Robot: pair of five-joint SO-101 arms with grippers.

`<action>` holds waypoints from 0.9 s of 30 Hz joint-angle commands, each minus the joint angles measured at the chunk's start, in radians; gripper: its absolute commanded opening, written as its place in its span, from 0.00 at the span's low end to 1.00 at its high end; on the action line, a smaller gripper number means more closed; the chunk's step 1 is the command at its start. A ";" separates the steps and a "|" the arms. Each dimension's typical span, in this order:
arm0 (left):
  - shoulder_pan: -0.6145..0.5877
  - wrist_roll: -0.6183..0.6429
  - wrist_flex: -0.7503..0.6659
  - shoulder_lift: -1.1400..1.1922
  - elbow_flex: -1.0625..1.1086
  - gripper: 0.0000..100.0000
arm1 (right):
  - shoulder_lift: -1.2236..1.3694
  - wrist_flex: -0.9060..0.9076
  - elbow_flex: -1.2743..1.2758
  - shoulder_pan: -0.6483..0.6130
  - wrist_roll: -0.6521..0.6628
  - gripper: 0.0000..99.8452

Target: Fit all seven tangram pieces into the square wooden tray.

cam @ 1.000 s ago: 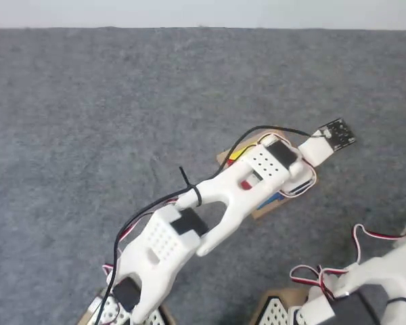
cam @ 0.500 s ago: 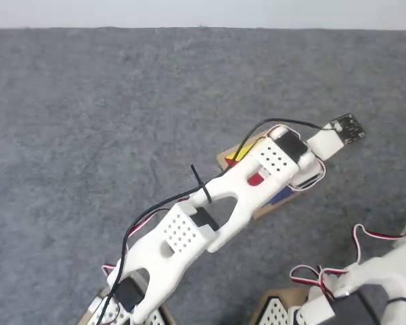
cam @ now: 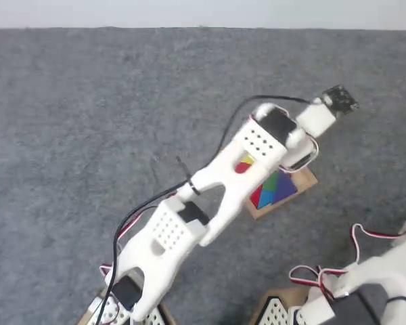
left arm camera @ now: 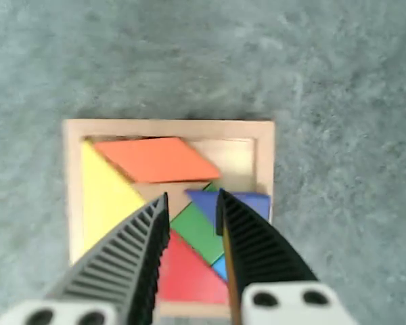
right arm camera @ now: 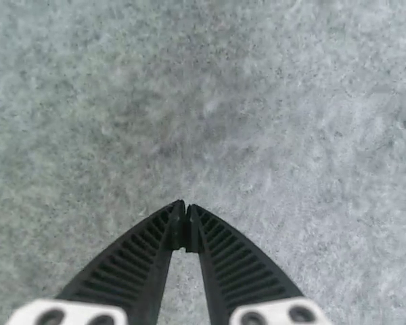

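Observation:
The square wooden tray (left arm camera: 169, 126) lies on the grey carpet below my left gripper (left arm camera: 193, 196), which hangs above it, open and holding nothing. Inside the tray lie an orange parallelogram (left arm camera: 155, 159), a yellow triangle (left arm camera: 105, 193), a green square (left arm camera: 199, 230), a red triangle (left arm camera: 186, 274) and a blue triangle (left arm camera: 247, 202). A bare patch of tray floor (left arm camera: 233, 156) shows beside the orange piece. From above, the left arm (cam: 216, 183) stretches over the tray (cam: 303, 179) and hides part of it. My right gripper (right arm camera: 185, 206) is shut and empty over bare carpet.
The right arm (cam: 372, 277) sits folded at the near right edge of the table. Grey carpet (cam: 88, 122) covers the whole table, with open room to the left and behind the tray. A pale wall runs along the far edge.
The left arm has lifted and swung back from the tray, uncovering more of the coloured pieces in the high view. The right arm has kept still.

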 commanded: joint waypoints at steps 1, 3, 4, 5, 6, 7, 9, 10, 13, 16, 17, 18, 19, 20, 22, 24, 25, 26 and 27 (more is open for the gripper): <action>0.021 0.012 0.117 -0.222 -0.007 0.11 | -0.042 0.004 -0.011 -0.045 0.015 0.01; 0.049 0.014 0.181 -0.313 0.010 0.11 | -0.042 0.004 -0.011 -0.047 0.015 0.01; 0.057 0.020 0.184 -0.354 0.044 0.11 | -0.042 0.004 -0.011 -0.045 0.015 0.01; 0.057 0.028 0.184 -0.400 0.094 0.11 | -0.042 0.005 -0.011 -0.045 0.015 0.01; 0.055 0.031 0.170 -0.445 0.159 0.11 | -0.042 0.005 -0.011 -0.045 0.015 0.01; 0.058 0.032 0.153 -0.494 0.234 0.11 | -0.042 0.005 -0.011 -0.045 0.017 0.01; 0.061 0.031 0.094 -0.605 0.400 0.11 | -0.042 0.005 -0.011 -0.047 0.017 0.01; 0.058 0.028 0.040 -0.660 0.506 0.11 | -0.042 0.005 -0.011 -0.048 0.017 0.01; 0.023 0.000 -0.193 -0.784 0.912 0.12 | -0.042 0.007 -0.008 -0.045 0.017 0.01; 0.006 -0.003 -0.463 -0.829 1.239 0.15 | -0.039 0.007 -0.005 -0.048 0.017 0.01; 0.002 -0.003 -0.519 -0.825 1.294 0.15 | -0.041 0.007 -0.005 -0.050 0.017 0.01; 0.002 -0.002 -0.555 -0.812 1.325 0.16 | -0.041 0.007 -0.005 -0.050 0.017 0.01; 0.000 -0.002 -0.574 -0.792 1.336 0.16 | -0.041 0.007 -0.005 -0.050 0.017 0.01; -0.003 -0.002 -0.585 -0.769 1.336 0.16 | -0.041 0.007 -0.005 -0.048 0.017 0.01; -0.005 -0.011 -0.601 -0.713 1.323 0.16 | -0.041 0.007 -0.005 -0.045 0.017 0.01; -0.005 -0.028 -0.606 -0.655 1.296 0.16 | -0.041 0.008 -0.005 -0.045 0.017 0.01; -0.006 -0.028 -0.606 -0.629 1.276 0.16 | -0.041 0.008 -0.005 -0.045 0.017 0.01; -0.006 -0.031 -0.606 -0.606 1.254 0.16 | -0.041 0.008 -0.005 -0.045 0.017 0.01; -0.006 -0.031 -0.606 -0.583 1.233 0.16 | -0.041 0.008 -0.005 -0.045 0.017 0.01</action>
